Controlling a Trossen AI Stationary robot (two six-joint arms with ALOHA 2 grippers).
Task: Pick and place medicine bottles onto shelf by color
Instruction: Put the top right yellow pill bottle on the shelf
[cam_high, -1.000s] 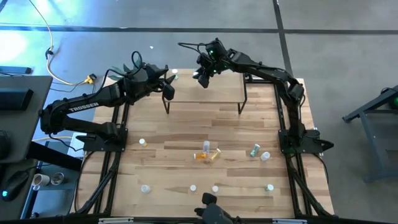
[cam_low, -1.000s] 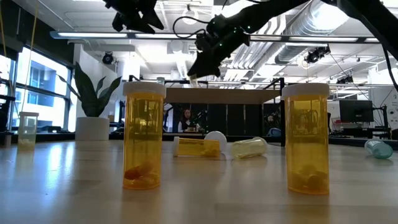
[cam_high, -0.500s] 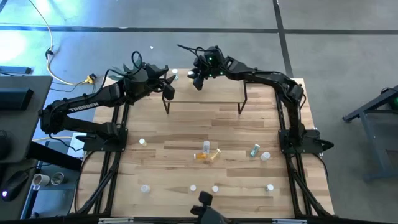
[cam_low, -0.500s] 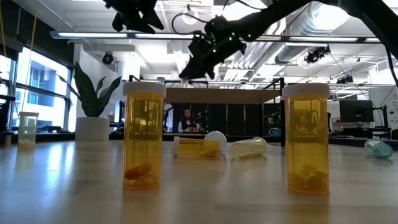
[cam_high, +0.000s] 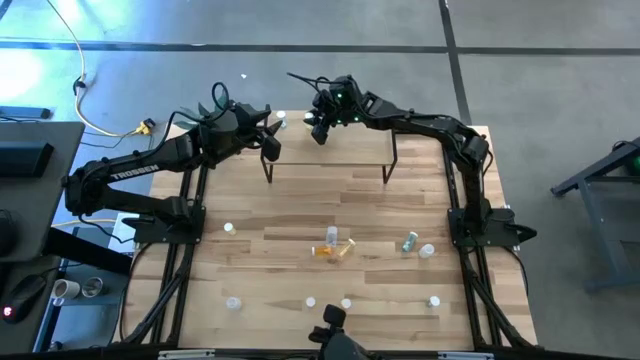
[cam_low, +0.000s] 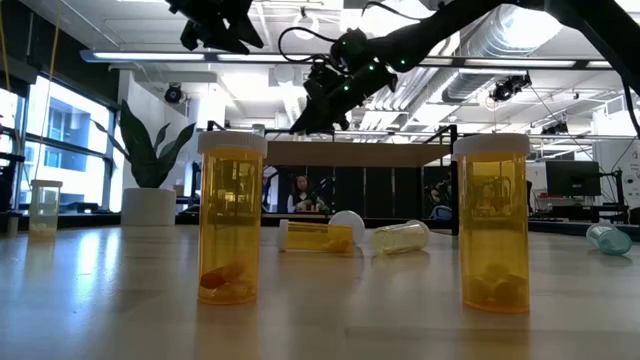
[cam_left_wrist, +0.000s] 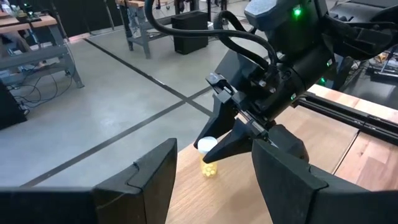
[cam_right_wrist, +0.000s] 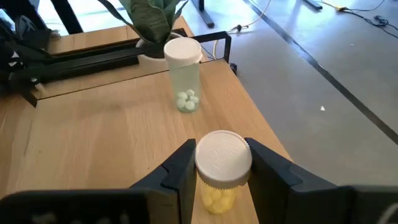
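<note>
Right gripper (cam_right_wrist: 219, 186) closed on a yellow bottle (cam_right_wrist: 219, 167) with a white cap, fingers (cam_right_wrist: 177, 173) pressed against both sides just under the cap, the bottle upright on the light wooden top of the shelf (cam_right_wrist: 93, 137) near its far edge. Seen from the left wrist, the same right gripper (cam_left_wrist: 211, 157) angled down at the shelf's edge with the yellow bottle (cam_left_wrist: 209, 163) at its tip. Just beyond on the same shelf top, a pale green bottle (cam_right_wrist: 184, 76) standing upright with small pale pills inside, apart from the held one. From above, right gripper (cam_high: 316, 124) over the shelf's (cam_high: 345, 150) far left part, pale green bottle (cam_high: 281, 122) just beside. Left gripper (cam_high: 268, 140) waiting at the shelf's left end, fingers (cam_left_wrist: 146, 180) spread with nothing between them. On the table (cam_high: 280, 220) in front of the shelf, well apart from it: an orange bottle (cam_high: 336, 249) lying on its side at the middle, a green bottle (cam_high: 409, 241) lying to its right, and several upright bottles along the near edge, two of them amber (cam_low: 231, 217) in the low view.
</note>
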